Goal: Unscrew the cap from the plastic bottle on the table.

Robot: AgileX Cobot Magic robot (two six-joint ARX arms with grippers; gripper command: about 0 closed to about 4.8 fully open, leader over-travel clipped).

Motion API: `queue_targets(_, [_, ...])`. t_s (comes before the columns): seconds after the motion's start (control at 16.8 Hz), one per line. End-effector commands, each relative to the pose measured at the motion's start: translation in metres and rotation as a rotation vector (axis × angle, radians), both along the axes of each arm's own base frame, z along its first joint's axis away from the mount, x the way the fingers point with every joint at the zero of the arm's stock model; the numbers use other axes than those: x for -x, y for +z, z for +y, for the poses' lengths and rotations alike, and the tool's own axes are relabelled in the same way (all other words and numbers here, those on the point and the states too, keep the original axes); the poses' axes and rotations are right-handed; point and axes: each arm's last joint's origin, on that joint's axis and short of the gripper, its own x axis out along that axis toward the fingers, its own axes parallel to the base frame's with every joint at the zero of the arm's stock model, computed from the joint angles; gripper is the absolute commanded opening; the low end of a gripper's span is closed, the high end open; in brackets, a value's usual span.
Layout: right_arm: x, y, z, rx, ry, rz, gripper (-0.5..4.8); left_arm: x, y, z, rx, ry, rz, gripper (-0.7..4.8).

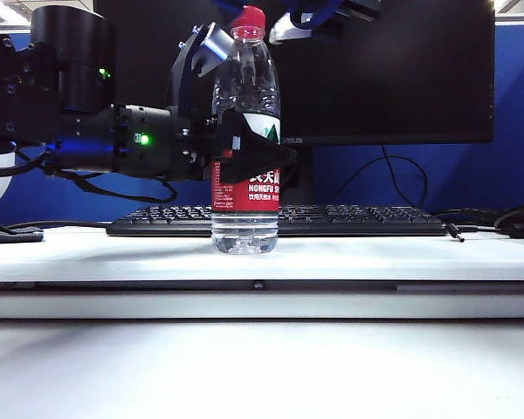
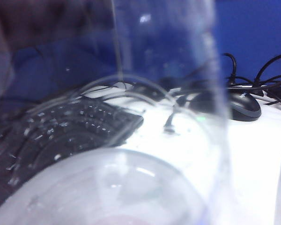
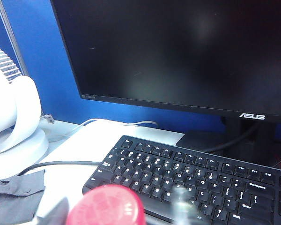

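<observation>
Bottle (image 1: 244, 140) stands on the table (image 1: 375, 257) before the keyboard (image 1: 349, 220), your left gripper (image 1: 244, 148) clamped round its label. Right gripper's (image 1: 319, 16) just above the cap (image 1: 247, 21), jaws half open, their motion unreadable. Thin, near-empty walls will buckle, so pinch the stiff ribbed cap.

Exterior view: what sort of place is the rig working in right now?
Most likely an office desk or workstation. A dark monitor stands behind a black keyboard on the white table, a mouse lies with its cables, and a blue partition backs the desk.
</observation>
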Motion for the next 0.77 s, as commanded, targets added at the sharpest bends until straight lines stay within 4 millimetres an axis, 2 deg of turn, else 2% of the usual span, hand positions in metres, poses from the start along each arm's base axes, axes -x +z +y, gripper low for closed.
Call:
queue_targets(0.06, [0.001,0.005,0.001,-0.026,0.01,-0.015,1.98,0.0,0.001,0.0,-0.005,-0.002,-0.003,2.97])
queue_targets(0.36, [0.001,0.005,0.001,-0.028,0.013,-0.015,1.97,0.0,0.001,0.0,-0.005,-0.002,-0.003,2.97])
queue_targets(0.53, [-0.006,0.003,-0.004,-0.008,0.129,0.004,1.87,0.0,0.001,0.0,-0.008,-0.002,-0.005,2.97])
queue_targets(0.59, [-0.007,0.003,-0.005,-0.006,0.14,0.005,1.72,0.0,0.0,0.0,-0.008,-0.002,-0.003,2.97])
queue_targets(0.65, [-0.009,0.002,-0.007,-0.003,0.18,0.01,1.14,0.0,0.0,0.0,-0.009,-0.002,-0.003,2.97])
queue_targets(0.77, [-0.013,0.0,-0.012,0.019,0.253,0.042,0.94,0.0,0.0,0.0,-0.009,-0.002,-0.003,2.97])
